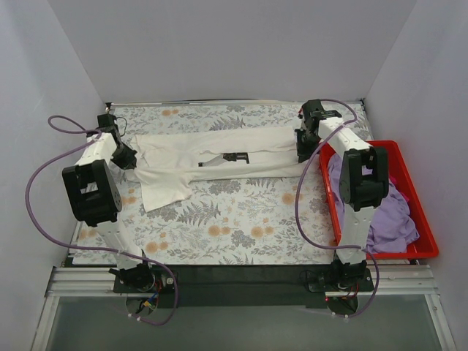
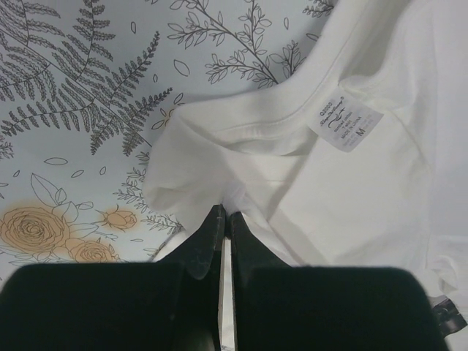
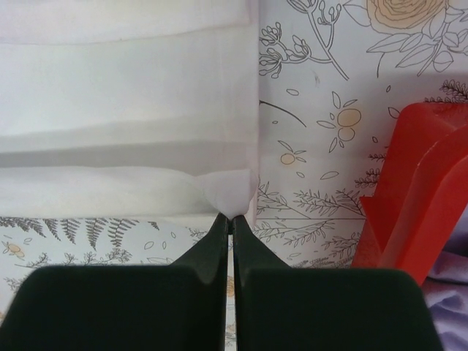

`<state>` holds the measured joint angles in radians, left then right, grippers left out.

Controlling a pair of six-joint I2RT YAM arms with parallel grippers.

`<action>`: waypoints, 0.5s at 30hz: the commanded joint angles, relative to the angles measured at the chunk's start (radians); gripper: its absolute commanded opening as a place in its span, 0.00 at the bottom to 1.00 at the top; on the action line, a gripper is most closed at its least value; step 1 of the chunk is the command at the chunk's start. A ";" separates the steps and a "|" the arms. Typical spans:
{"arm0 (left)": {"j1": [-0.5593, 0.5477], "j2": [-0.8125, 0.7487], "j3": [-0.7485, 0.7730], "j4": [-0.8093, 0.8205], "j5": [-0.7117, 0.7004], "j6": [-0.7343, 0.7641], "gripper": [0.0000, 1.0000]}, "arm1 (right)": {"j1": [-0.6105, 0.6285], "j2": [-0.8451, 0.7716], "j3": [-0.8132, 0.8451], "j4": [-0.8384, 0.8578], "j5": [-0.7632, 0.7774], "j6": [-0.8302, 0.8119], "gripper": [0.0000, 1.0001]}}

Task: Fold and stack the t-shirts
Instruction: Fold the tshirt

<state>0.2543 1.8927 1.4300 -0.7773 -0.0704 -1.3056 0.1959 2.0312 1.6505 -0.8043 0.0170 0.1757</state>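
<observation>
The white t-shirt [image 1: 219, 157] lies stretched across the far half of the table, part of its black graphic [image 1: 235, 156] showing in a fold. My left gripper [image 1: 126, 156] is shut on the shirt's left end near the collar; the neck label [image 2: 345, 121] shows in the left wrist view, with the gripper [image 2: 226, 216] pinching cloth. My right gripper [image 1: 306, 146] is shut on the shirt's right end; in the right wrist view the gripper [image 3: 232, 218] pinches a corner of the folded hem [image 3: 227, 191]. The lavender t-shirt [image 1: 391, 216] lies crumpled in the red bin.
The red plastic bin [image 1: 424, 212] stands at the right edge of the table, close to the right arm; its corner [image 3: 409, 205] shows in the right wrist view. The floral tablecloth [image 1: 234, 227] covers the table. White walls enclose three sides.
</observation>
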 commanded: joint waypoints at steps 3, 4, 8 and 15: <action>0.010 0.000 0.037 0.036 -0.005 -0.004 0.00 | -0.012 0.023 0.055 0.043 0.017 -0.015 0.01; 0.010 0.003 0.035 0.038 -0.005 -0.006 0.00 | -0.012 0.024 0.057 0.045 0.024 -0.013 0.01; 0.010 0.019 0.026 0.058 -0.003 -0.009 0.00 | -0.010 0.047 0.057 0.053 0.046 -0.005 0.01; 0.010 0.048 0.004 0.107 -0.014 -0.017 0.00 | -0.012 0.078 0.034 0.088 0.064 0.004 0.01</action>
<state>0.2543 1.9461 1.4364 -0.7166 -0.0666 -1.3163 0.1955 2.0968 1.6680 -0.7509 0.0387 0.1791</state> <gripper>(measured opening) 0.028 0.013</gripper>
